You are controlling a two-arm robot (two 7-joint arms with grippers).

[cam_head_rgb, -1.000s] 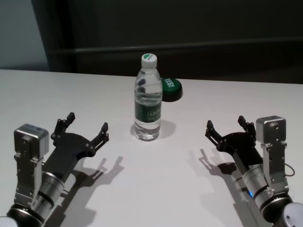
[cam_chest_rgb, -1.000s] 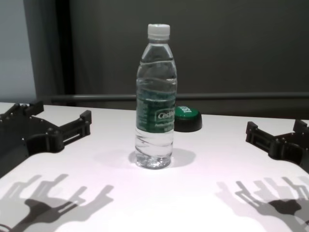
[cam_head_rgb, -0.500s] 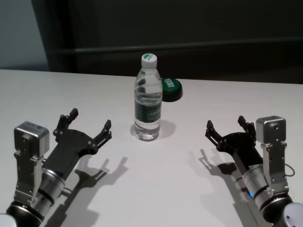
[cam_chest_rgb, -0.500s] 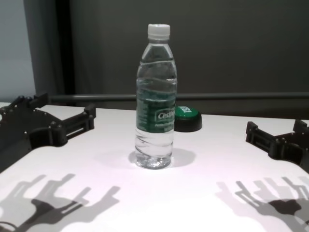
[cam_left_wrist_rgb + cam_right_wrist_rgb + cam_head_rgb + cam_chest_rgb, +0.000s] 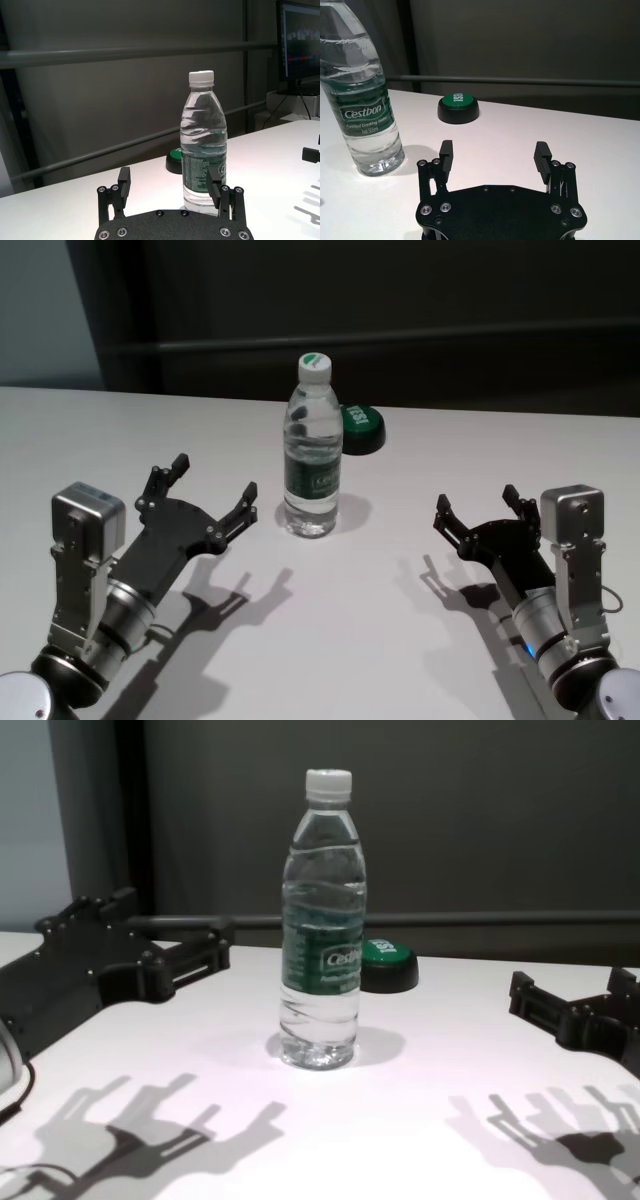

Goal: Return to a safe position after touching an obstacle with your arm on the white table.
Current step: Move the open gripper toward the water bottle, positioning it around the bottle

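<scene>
Hovering over the white table (image 5: 120, 430) on the left, the left gripper (image 5: 214, 497) has its black fingers spread wide, nothing between them. It sits raised off the surface, casting a forked shadow below, and points toward the water bottle (image 5: 312, 446). Inner fingertip near the bottle's base but apart from it; a strip of bare table shows between them in the head view.

Water bottle stands upright near table centre: clear plastic, white screw cap, dark green label with white lettering, water nearly to the shoulder.

Just behind and right of the bottle, near the table's far edge: green push button (image 5: 361, 427) on a black base, white lettering on top.

Right side: right gripper (image 5: 481, 509) low over the table, fingers likewise spread, holding nothing. Well apart from the bottle, pointing toward the table's far side.
</scene>
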